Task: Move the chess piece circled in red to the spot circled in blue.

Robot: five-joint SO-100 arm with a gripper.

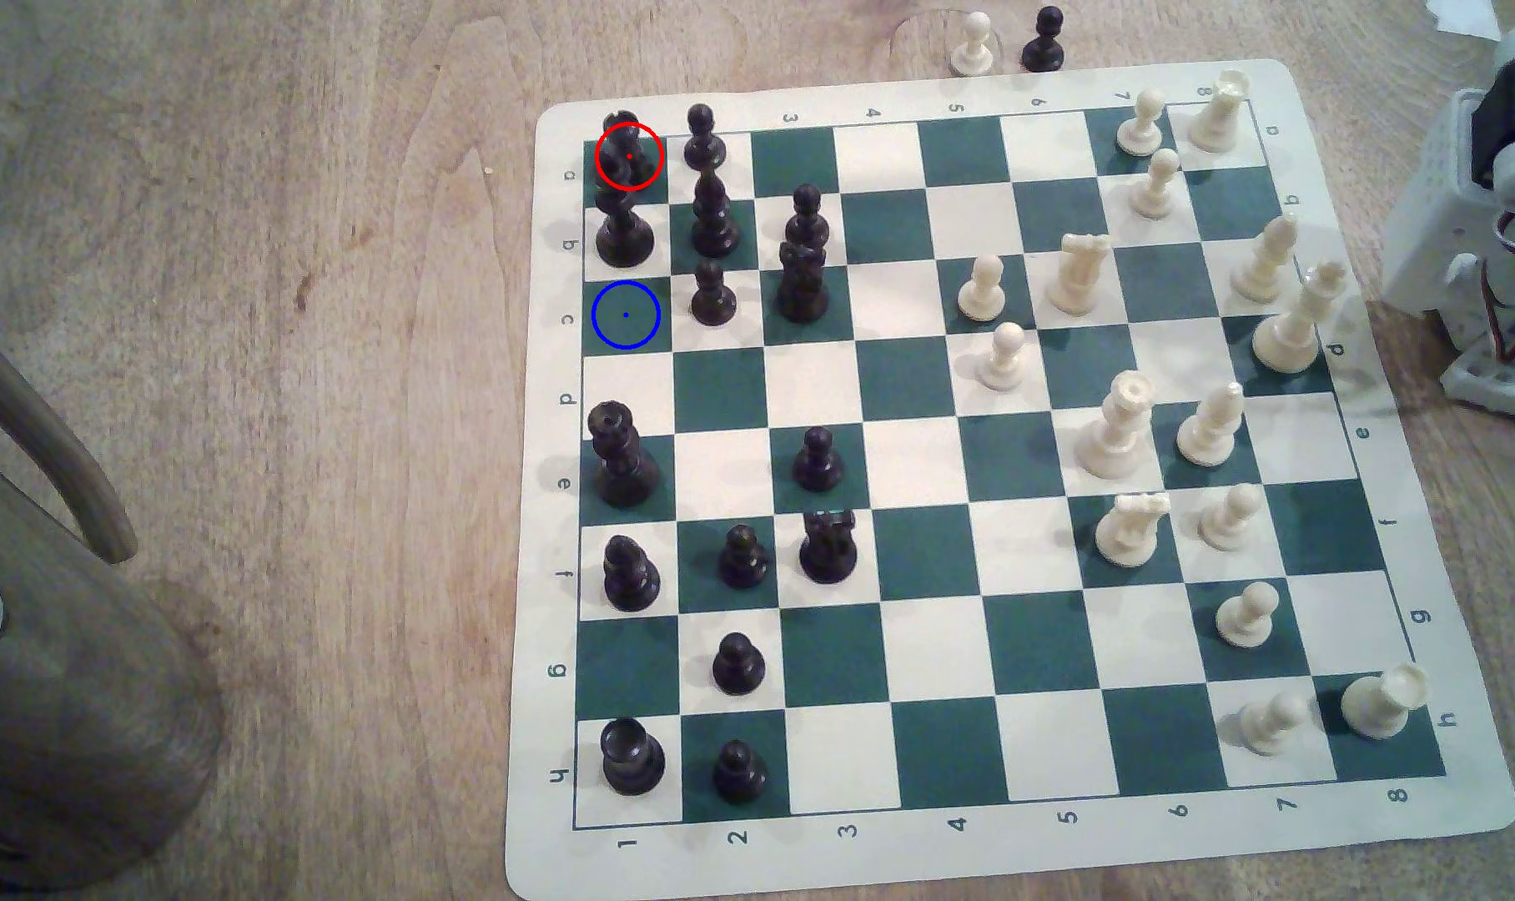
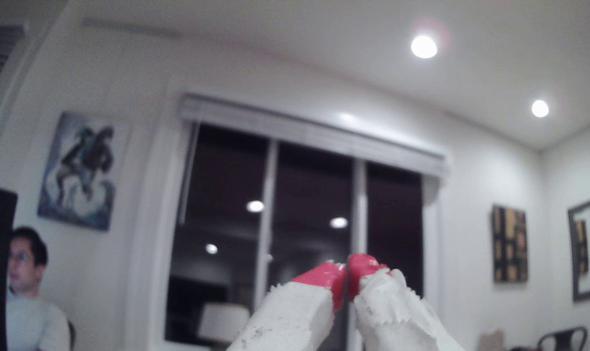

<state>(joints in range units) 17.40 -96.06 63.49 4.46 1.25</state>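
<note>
In the wrist view we see the gripper [image 2: 347, 270] with its red-tipped fingers [image 2: 324, 276] pressed together, holding nothing, aimed at a dark window [image 2: 307, 216] across a room, a seated person [image 2: 27, 290] off to one side. In the exterior view we see the white arm base [image 1: 1491, 217] at the right edge, well apart from the black rook [image 1: 626, 143], red-ringed in the board's [image 1: 997, 849] far-left corner. The blue-ringed square [image 1: 641, 333] is two squares nearer, bare, with a taller black piece [image 1: 622, 230] between them.
</note>
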